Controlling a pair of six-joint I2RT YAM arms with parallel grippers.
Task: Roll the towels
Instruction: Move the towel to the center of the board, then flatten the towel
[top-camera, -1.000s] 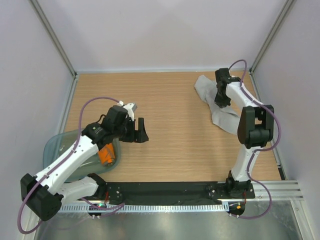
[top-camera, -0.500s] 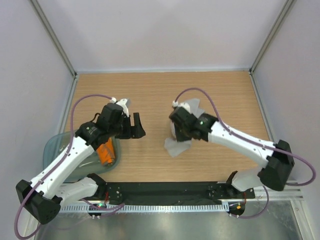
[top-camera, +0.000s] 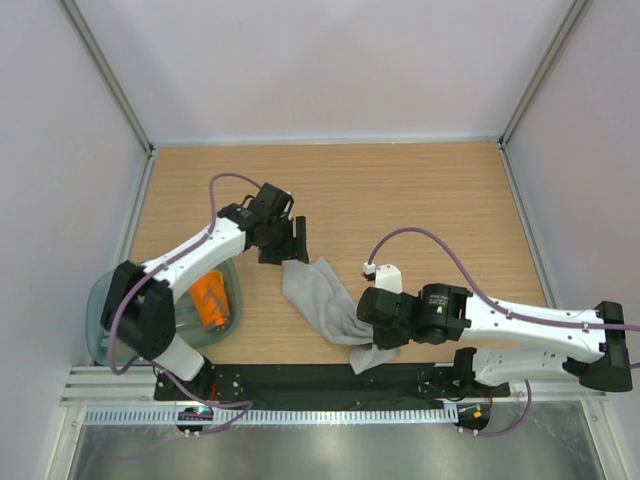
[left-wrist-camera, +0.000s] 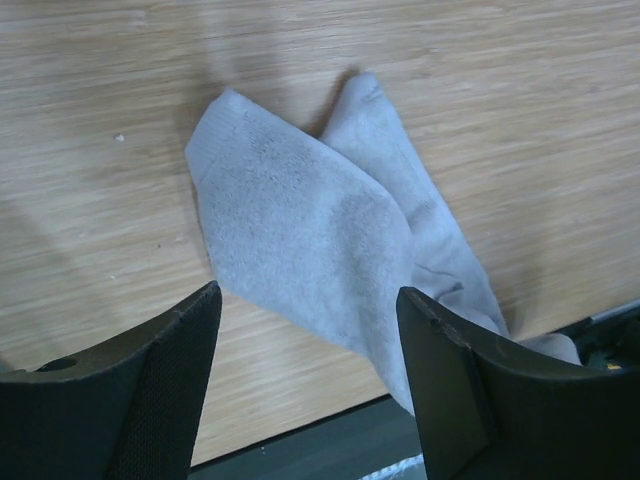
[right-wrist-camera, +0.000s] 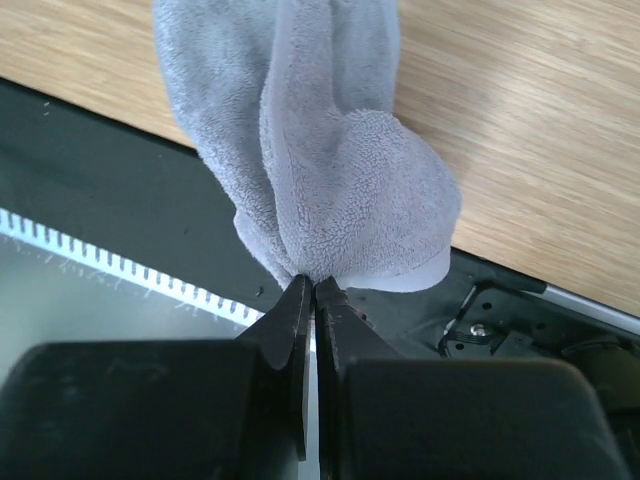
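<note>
The wooden desk (top-camera: 420, 200) now carries the grey towel (top-camera: 318, 298) near its front edge. Half a second ago this towel hung bunched in the middle, and a second ago it lay in the far right corner. It is now stretched out as a folded strip, with one end just beside the left tool (top-camera: 297, 255) and the other end over the black rail at the front. The teal tub (top-camera: 100, 310) stays at the left edge, with the orange towel (top-camera: 210, 300) still inside it. The right tool (right-wrist-camera: 305, 285) has come to the front and is closed tightly on the near end of the grey towel. The left tool has moved from beside the tub to above the towel's far end, its jaws wide apart and holding nothing.
</note>
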